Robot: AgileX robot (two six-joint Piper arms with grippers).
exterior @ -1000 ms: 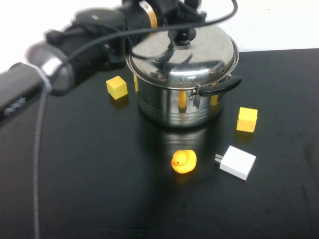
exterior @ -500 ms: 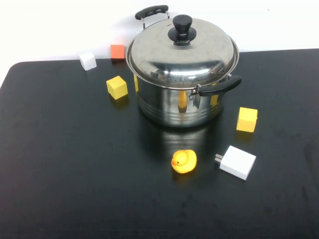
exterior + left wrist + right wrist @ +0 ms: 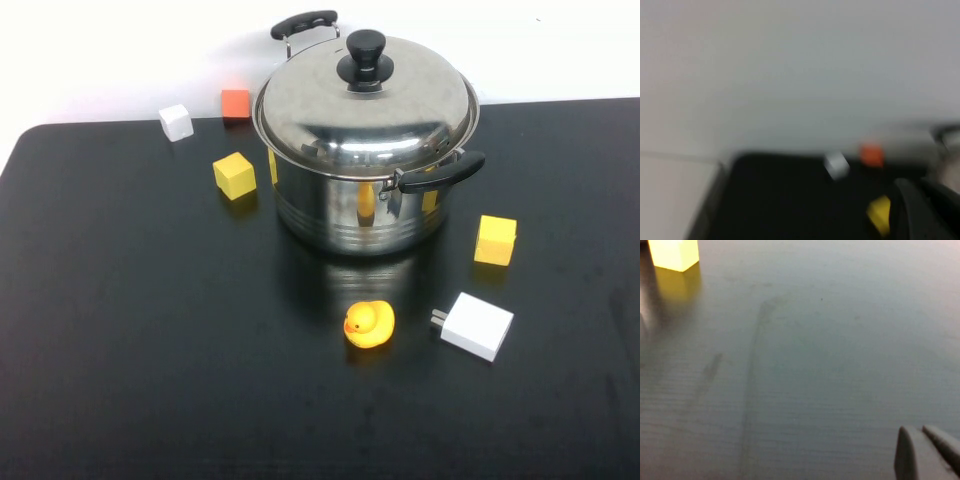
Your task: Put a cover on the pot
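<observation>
- We are seeing the lid sitting on the pot.
- Left gripper: we cannot tell its fingers' state.
- Right gripper: fingers pressed together, holding nothing, hovering above the tabletop.

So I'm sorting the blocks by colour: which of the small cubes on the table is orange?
The orange cube at the far edge, between the white cube and the pot; the two others are yellow.

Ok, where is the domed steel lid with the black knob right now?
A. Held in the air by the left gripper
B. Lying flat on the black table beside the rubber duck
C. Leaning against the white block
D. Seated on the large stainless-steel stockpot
D. In the high view the domed steel lid sits level on the rim of the large stainless-steel stockpot, with no arm near it. The left gripper and the right gripper appear only in their own wrist views, away from the pot.
</observation>
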